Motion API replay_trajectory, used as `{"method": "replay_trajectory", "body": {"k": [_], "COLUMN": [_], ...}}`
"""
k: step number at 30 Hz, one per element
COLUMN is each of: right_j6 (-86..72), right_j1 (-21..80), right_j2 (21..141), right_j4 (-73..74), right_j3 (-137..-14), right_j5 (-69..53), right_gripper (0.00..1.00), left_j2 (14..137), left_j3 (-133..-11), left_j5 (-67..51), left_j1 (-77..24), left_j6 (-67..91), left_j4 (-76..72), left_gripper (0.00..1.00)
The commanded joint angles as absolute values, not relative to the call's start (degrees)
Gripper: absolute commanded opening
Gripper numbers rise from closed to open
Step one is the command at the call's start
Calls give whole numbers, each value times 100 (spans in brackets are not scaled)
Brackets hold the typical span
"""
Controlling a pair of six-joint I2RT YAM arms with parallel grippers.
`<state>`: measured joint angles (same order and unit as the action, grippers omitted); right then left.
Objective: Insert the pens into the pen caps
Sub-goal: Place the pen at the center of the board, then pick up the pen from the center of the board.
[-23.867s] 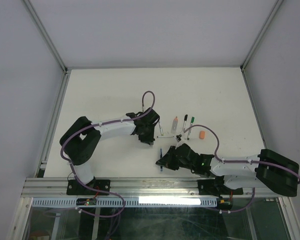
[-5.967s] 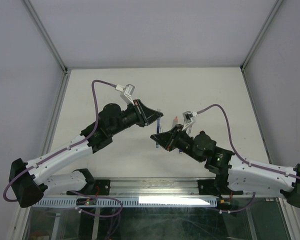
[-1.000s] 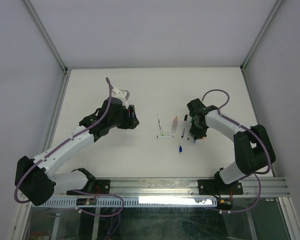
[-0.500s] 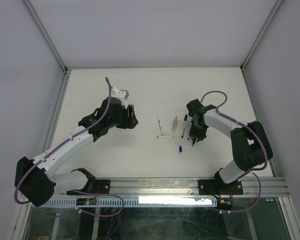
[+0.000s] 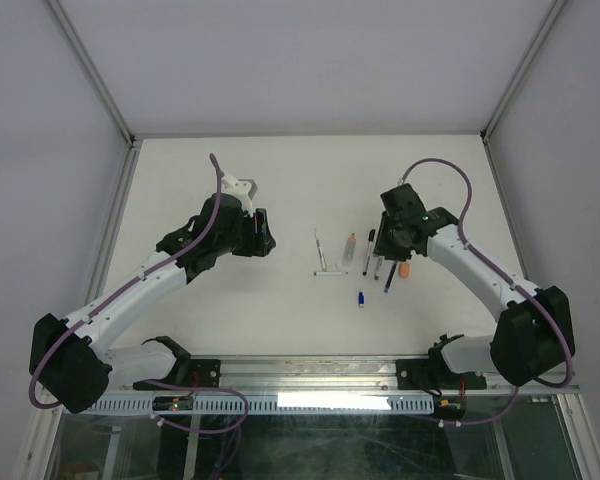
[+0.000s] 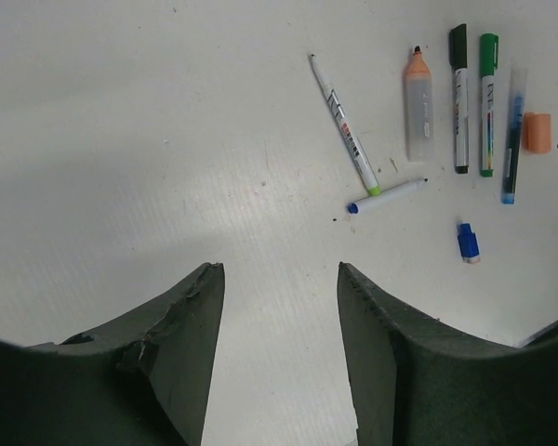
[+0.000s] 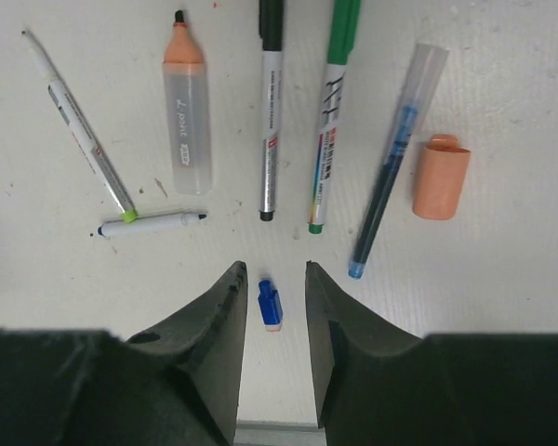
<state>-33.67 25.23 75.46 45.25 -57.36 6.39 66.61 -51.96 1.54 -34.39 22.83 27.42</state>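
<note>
Several pens lie in a row at mid-table. From the left they are a thin white pen (image 7: 79, 125), a short white pen (image 7: 153, 223), an orange-tipped highlighter (image 7: 187, 116), a black-capped pen (image 7: 272, 111), a green-capped pen (image 7: 330, 121) and a blue pen (image 7: 391, 167) with a clear cap on. An orange cap (image 7: 441, 177) lies beside the blue pen. A blue cap (image 7: 271, 305) lies loose in front of the row. My right gripper (image 7: 272, 269) is open and hovers above the pens, behind the blue cap, which shows between the fingers. My left gripper (image 6: 279, 274) is open and empty, left of the pens (image 5: 268, 235).
The same row shows in the left wrist view, with the blue cap (image 6: 467, 242) and orange cap (image 6: 538, 132) at its right. White enclosure walls and the metal frame (image 5: 310, 368) bound the table. Purple cables loop above both arms.
My right gripper has risen off the pen row and pulled back. The blue pen and orange cap now lie uncovered. The left arm has risen and moved away from the pens.
</note>
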Motion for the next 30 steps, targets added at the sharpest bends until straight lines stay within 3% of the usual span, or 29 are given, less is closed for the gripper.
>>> {"method": "replay_trajectory", "body": {"k": [1,14,30], "right_j6": [-3373,-3859,-3885], "right_j1": [2897,3534,3549], "right_j2": [7797,9538,10523], "right_j4": [4043,3930,3800], "right_j3": [-6064,-6986,-7222], "right_j5": [580,1417,1411], "right_gripper": [35,44,49], "left_j2": [6487,6416,6495], "left_j3": [-5219,-5188,-5197], "left_j5": [283,499,281], "left_j1": [-3384,-3323,-3237], "left_j6": [2091,2170,2204], "left_j4": [2470,2531,2507], "left_gripper": [52,54,54]}}
